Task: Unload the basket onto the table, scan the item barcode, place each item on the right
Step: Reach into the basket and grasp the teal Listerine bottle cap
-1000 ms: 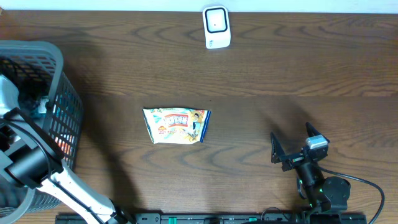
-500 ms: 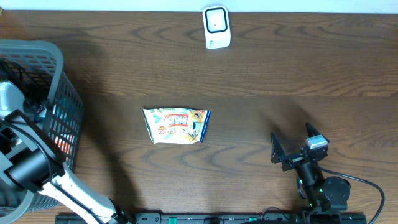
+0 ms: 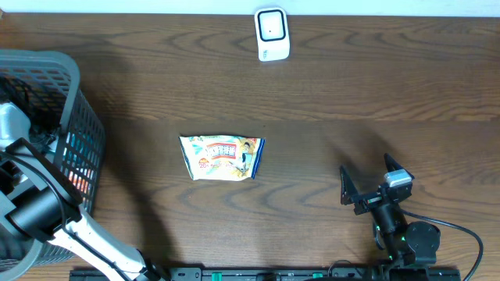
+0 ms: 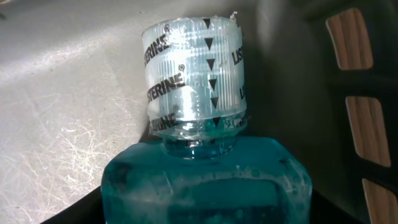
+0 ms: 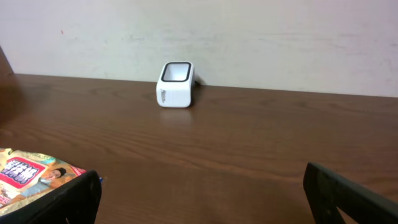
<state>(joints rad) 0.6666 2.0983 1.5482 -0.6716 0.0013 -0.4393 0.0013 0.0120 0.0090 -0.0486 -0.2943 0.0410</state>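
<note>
Far left of the snack bag (image 3: 223, 157), a grey basket (image 3: 74, 86) sits on the wooden table (image 3: 391, 94), and the left arm (image 3: 39, 207) reaches into it. Its wrist camera is close on a blue mouthwash bottle (image 4: 205, 180) with a sealed cap, lying in the basket. The left fingers are out of sight, so their grip cannot be told. Beyond the bag, slightly right, stands a white scanner (image 3: 272, 33). Right of the bag, the right gripper (image 3: 365, 164) spreads wide, holding nothing.

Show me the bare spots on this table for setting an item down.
Bare wood: between barcode scanner and snack bag; right of the bag up to the open right gripper; between basket and bag. Crowded: inside the basket, where the left arm reaches over a Listerine bottle.
</note>
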